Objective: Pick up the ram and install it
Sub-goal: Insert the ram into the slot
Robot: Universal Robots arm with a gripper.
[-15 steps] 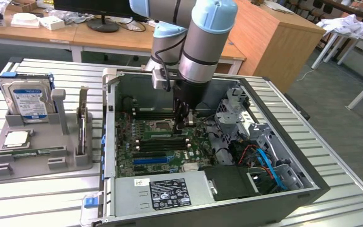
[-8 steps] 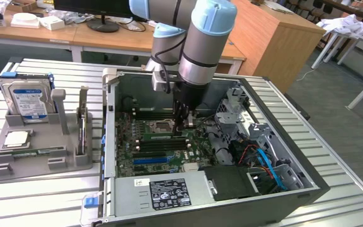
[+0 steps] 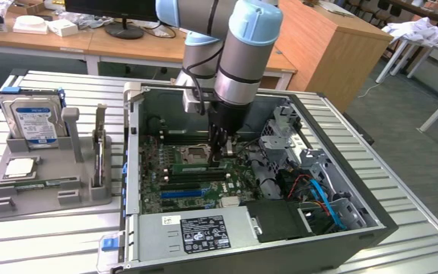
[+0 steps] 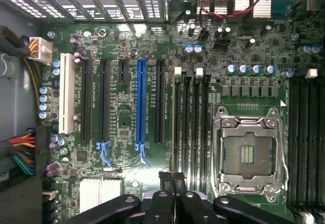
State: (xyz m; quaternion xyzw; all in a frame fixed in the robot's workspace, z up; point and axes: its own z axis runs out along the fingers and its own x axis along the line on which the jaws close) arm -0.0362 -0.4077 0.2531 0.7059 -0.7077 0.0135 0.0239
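Observation:
A green ram (image 3: 198,168) stands on edge in one of the motherboard's memory slots, inside the open computer case (image 3: 341,237). My gripper (image 3: 223,155) reaches straight down into the case, with its tips at the end of that stick toward the exterior view's right. In the wrist view the two black fingers (image 4: 165,179) are pressed together, so the gripper (image 4: 172,177) is shut right over the row of black memory slots (image 4: 195,127). I cannot tell whether they touch the stick. A second ram (image 3: 100,149) stands upright in the grey holder (image 3: 52,200).
The holder also carries a silver hard drive with a blue label (image 3: 30,119) and a square processor chip (image 3: 20,167). The empty processor socket (image 4: 247,153) lies beside the memory slots. Cables (image 3: 321,197) and a drive cage (image 3: 280,134) crowd the case toward the exterior view's right.

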